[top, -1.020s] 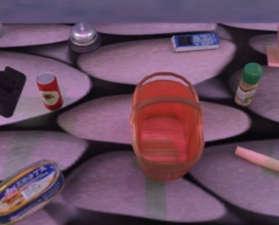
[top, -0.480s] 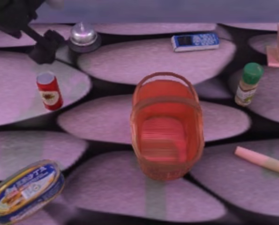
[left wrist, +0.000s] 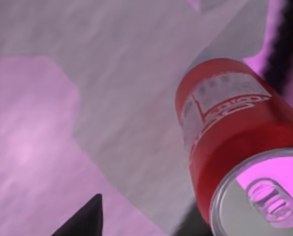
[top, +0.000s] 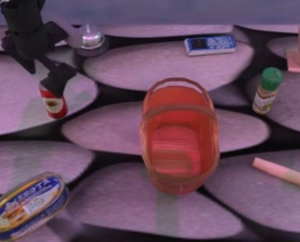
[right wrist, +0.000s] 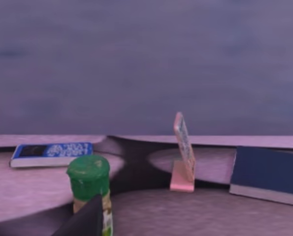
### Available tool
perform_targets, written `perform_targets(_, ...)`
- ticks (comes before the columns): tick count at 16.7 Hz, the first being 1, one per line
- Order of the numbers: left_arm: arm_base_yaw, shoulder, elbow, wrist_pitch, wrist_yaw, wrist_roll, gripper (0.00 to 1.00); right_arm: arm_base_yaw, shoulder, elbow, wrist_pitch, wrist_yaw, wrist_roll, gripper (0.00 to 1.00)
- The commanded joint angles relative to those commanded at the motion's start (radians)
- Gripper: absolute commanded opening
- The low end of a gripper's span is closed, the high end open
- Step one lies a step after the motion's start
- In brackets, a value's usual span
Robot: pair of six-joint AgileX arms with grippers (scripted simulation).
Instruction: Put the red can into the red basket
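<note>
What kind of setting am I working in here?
Likely a rendered tabletop test scene, not a real room: a table patterned in purple ovals, strewn with unrelated items such as a basket, a bell and a fish tin.

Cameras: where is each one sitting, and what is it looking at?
Top view: above the table, looking down at the basket, can and left gripper.
Left wrist view: on the left arm, looking down at the can; one dark fingertip shows.
Right wrist view: on the right arm, looking across the table at a spice bottle; a fingertip shows.
Top and left wrist views share the can.
</note>
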Motion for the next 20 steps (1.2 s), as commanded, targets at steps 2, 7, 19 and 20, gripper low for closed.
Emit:
perform_targets(2, 0.000, 0.003, 0.002, -0.001, -0.001, 0.001, 1.00, 0.000, 0.000, 0.000, 0.000, 0.000, 0.000, 1.00)
perform_targets(7, -0.003, 0.004, -0.018, 0.018, -0.001, -0.002, 1.00, 0.000, 0.000, 0.000, 0.000, 0.000, 0.000, 1.00)
perform_targets(19, 0.001, 0.028, -0.153, 0.178, 0.000, 0.002, 0.77, 0.000, 0.000, 0.000, 0.000, 0.000, 0.000, 1.00)
perform_targets(20, 0.001, 0.028, -0.153, 0.178, 0.000, 0.002, 0.70, 0.000, 0.000, 0.000, 0.000, 0.000, 0.000, 1.00)
